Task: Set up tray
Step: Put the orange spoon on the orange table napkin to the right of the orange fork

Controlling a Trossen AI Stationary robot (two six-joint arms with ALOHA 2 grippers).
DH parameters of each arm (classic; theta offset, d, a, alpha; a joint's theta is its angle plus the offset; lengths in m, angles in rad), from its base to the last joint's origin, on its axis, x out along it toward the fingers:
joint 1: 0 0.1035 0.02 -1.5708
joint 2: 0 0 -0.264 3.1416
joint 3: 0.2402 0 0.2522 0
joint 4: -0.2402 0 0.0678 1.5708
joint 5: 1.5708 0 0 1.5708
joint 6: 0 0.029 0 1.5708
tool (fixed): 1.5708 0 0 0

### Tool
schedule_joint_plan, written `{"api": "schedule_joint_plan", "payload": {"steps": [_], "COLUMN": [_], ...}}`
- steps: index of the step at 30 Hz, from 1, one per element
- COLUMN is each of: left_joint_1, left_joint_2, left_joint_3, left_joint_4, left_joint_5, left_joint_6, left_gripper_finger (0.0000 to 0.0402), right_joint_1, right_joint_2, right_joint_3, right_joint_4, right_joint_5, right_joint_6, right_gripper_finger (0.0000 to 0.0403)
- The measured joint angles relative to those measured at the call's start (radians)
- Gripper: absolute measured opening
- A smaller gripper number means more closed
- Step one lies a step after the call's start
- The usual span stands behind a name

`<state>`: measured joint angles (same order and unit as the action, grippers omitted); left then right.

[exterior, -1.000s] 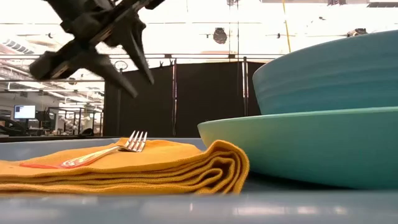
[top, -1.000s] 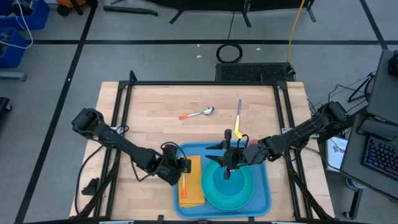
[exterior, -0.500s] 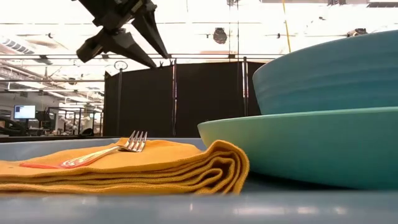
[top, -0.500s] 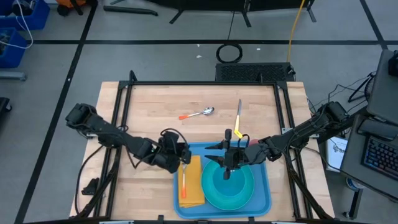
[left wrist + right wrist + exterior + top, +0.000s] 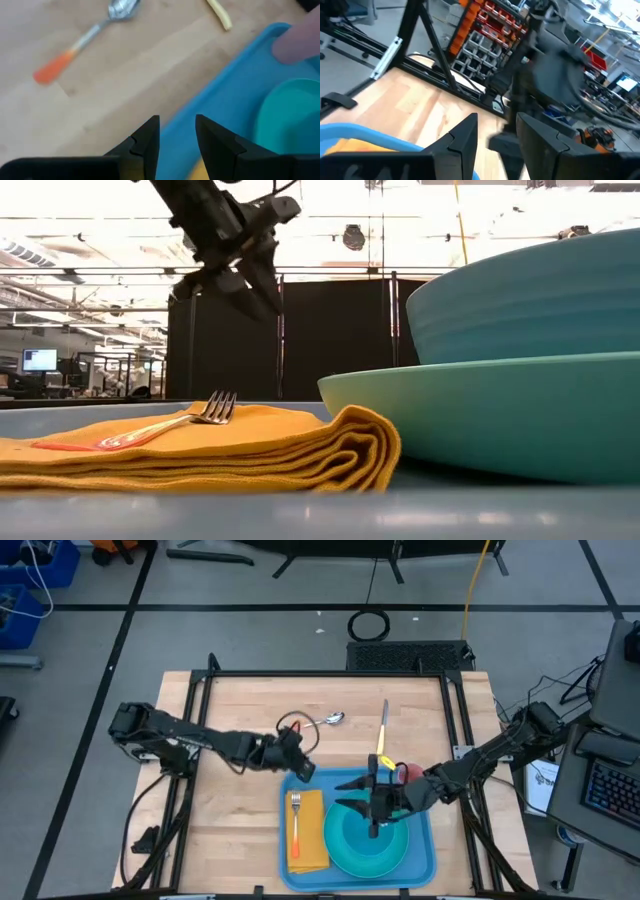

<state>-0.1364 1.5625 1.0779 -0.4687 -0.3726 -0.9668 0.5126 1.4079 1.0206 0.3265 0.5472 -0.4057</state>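
Tray (image 5: 420, 840) sits at the table's near edge, holding napkin (image 5: 311, 850), fork (image 5: 296, 821) and plate (image 5: 345, 850). Left gripper (image 5: 303, 771), fingers apart and empty, hangs over its far-left corner. Right gripper (image 5: 375, 827), fingers apart, hovers above the bowl (image 5: 372, 835)

I'm in a lab or workshop. Orange parts-bin racks (image 5: 487, 27) and black divider panels (image 5: 330, 335) surround my framed wooden table (image 5: 250, 705).

A blue tray (image 5: 420, 852) holds a turquoise plate (image 5: 345, 855) and bowl (image 5: 385, 830) and a folded mustard-yellow napkin (image 5: 315, 845). On the pale wood tabletop (image 5: 240, 710) lie an orange-handled silver spoon (image 5: 317, 723) and a yellow-handled knife (image 5: 384, 730).
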Motion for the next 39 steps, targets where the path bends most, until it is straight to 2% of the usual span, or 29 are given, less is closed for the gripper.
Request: {"api": "schedule_joint_plan", "payload": {"steps": [12, 17, 20, 25, 30, 36, 39], "left_joint_1": [0.352, 0.47, 0.494, 0.515, 0.541, 0.571, 0.583], "left_joint_2": [-0.079, -0.083, -0.068, -0.043, 0.001, 0.035, 0.041], "left_joint_3": [0.002, 0.001, 0.001, 0.002, 0.001, 0.0, 0.0], "left_joint_4": [-0.061, -0.075, -0.074, -0.056, -0.045, -0.02, -0.013], "left_joint_5": [0.174, 0.257, 0.27, 0.298, 0.357, 0.39, 0.396], "left_joint_6": [0.436, 0.699, 0.852, 1.004, 1.086, 1.133, 1.161], "left_gripper_finger": [0.0129, 0.0129, 0.0129, 0.0129, 0.0129, 0.0129, 0.0129], "right_joint_1": [0.059, 0.05, 0.054, 0.062, 0.058, 0.059, 0.058], "right_joint_2": [-0.044, -0.044, -0.052, -0.099, -0.176, -0.266, -0.325], "right_joint_3": [0.0, -0.027, -0.089, -0.179, -0.22, -0.281, -0.342], "right_joint_4": [-0.137, -0.134, -0.092, 0.075, 0.119, 0.113, 0.116], "right_joint_5": [0.001, -0.007, -0.026, -0.02, 0.011, 0.15, 0.159], "right_joint_6": [-0.003, 0.031, -0.013, -0.024, -0.02, 0.027, 0.058], "right_gripper_finger": [0.0125, 0.0125, 0.0125, 0.0125, 0.0125, 0.0125, 0.0125]}}
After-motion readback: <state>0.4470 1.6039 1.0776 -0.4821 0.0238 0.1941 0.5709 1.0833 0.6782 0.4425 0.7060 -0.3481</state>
